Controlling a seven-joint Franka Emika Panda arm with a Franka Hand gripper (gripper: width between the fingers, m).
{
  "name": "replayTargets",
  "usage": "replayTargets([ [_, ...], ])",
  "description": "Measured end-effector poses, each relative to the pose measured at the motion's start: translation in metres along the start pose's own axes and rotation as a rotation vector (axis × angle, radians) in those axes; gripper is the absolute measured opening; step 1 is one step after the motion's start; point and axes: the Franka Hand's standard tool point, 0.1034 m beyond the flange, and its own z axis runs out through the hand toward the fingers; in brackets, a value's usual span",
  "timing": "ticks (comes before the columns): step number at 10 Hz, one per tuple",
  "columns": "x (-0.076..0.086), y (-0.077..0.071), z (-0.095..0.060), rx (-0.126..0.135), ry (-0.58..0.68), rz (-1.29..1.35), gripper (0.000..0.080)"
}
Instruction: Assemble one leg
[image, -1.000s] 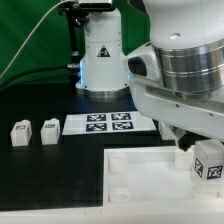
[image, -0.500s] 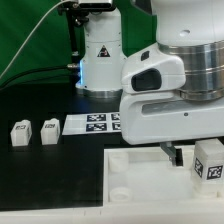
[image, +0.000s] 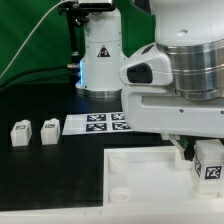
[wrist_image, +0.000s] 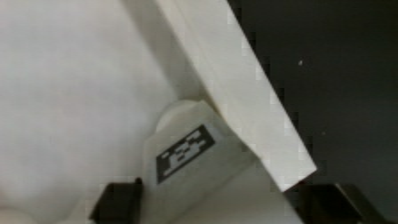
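Observation:
A leg (image: 209, 161), a small white block with a black-and-white tag, stands on the large white panel (image: 140, 178) at the exterior view's right. In the wrist view the leg (wrist_image: 189, 152) lies against the panel's raised rim (wrist_image: 240, 90). My gripper (wrist_image: 224, 201) hovers over it with its fingers (wrist_image: 119, 202) half open, one on each side and neither touching. In the exterior view the gripper (image: 189, 153) is mostly hidden under the arm, just left of the leg. Two more legs (image: 19, 133) (image: 49, 131) stand on the black table at the left.
The marker board (image: 100, 123) lies flat behind the panel, near the robot's base (image: 101, 62). The arm's bulk covers the panel's far right corner. A green backdrop hangs behind.
The arm has turned a little over the panel. The leg at the right has turned a little, and the two legs at the left have not moved.

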Motion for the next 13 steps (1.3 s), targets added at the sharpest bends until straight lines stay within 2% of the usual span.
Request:
replayTargets([
  [4,-0.001,0.000,0.001,0.033,-0.001,0.462,0.0416],
  [6,0.000,0.003,0.002,0.081,-0.022,0.714,0.0403],
  [9,-0.003,0.002,0.006,0.130,-0.043,1.011,0.0398],
  [11,-0.009,-0.004,0.009,0.137,-0.072,1.169,0.0382],
  [12,-0.008,-0.006,0.009,0.157,-0.081,1.229,0.0382],
  [13,-0.009,-0.007,0.010,0.156,-0.083,1.207,0.0382],
])
